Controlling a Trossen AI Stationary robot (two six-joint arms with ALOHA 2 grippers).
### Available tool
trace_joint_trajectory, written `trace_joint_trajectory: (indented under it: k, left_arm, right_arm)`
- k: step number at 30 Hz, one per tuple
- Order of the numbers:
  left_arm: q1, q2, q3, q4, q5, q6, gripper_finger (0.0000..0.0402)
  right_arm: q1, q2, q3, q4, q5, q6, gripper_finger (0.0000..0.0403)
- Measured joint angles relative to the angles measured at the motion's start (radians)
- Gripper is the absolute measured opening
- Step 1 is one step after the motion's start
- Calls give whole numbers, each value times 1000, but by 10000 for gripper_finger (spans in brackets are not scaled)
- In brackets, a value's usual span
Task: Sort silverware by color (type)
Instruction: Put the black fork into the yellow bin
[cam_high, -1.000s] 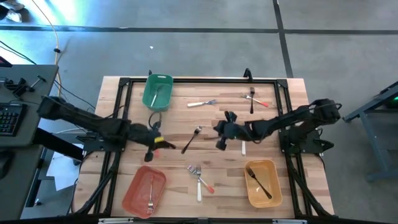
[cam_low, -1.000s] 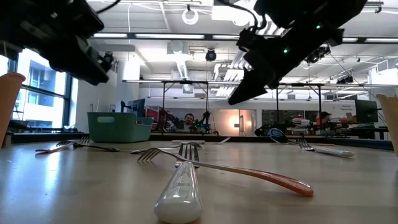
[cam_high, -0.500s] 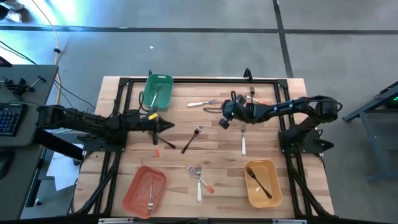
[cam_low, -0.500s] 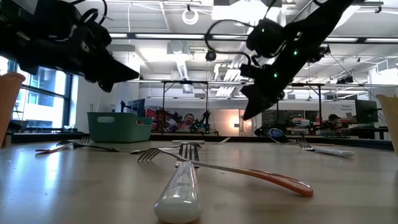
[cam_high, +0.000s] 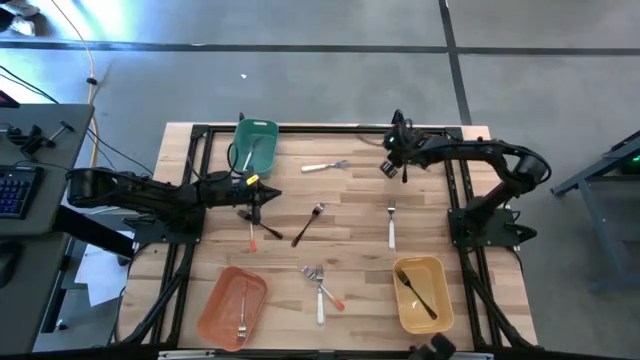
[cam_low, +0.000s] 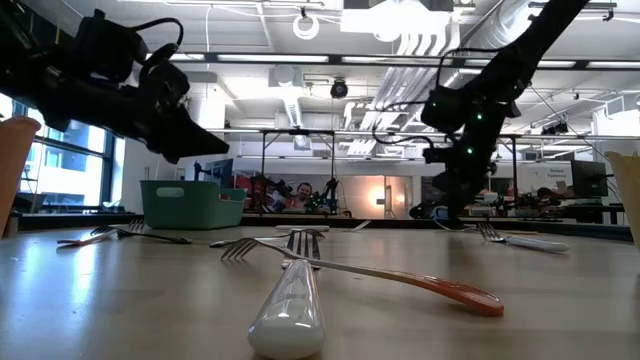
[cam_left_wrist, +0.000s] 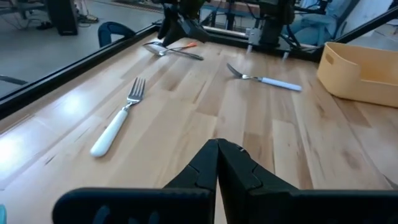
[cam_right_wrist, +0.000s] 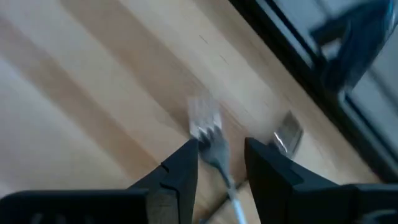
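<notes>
Silverware lies scattered on the wooden table (cam_high: 440, 215): a white-handled fork (cam_high: 391, 226), another (cam_high: 324, 166), a black fork (cam_high: 307, 223), a red-tipped one (cam_high: 252, 230), a crossed pair (cam_high: 319, 284), and two forks (cam_high: 408, 160) at the far right. My right gripper (cam_high: 394, 168) hangs open over those two, its fingers either side of one fork head (cam_right_wrist: 205, 124) without touching it. My left gripper (cam_high: 268, 196) is shut with nothing in it, and hovers left of centre above the red-tipped fork.
A green bin (cam_high: 252, 148) with one utensil in it stands at the far left. A red bin (cam_high: 232, 305) at the near left and a yellow bin (cam_high: 420, 293) at the near right each hold a fork. A black frame rail (cam_high: 330, 128) runs along the table's far edge.
My right gripper has swung from the table's middle toward the far right corner and tipped more steeply down over the two forks there. My left gripper has moved from beside the red-tipped fork toward the far edge and a little rightward, staying shut.
</notes>
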Motion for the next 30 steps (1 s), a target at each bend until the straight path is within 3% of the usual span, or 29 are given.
trace_joint_trajectory:
  k: [9, 12, 18, 30]
  left_arm:
    - [3, 88, 1, 92, 0, 25, 0]
    - [3, 92, 1, 108, 0, 18, 0]
    - [13, 64, 1, 109, 26, 20, 0]
    - [277, -64, 1, 79, 66, -53, 0]
  right_arm:
    - [-170, 0, 0, -41, -141, -42, 117]
    - [-191, 0, 0, -51, -190, -42, 117]
    - [-195, 0, 0, -54, -191, -42, 117]
    - [-195, 0, 0, -64, -198, -39, 117]
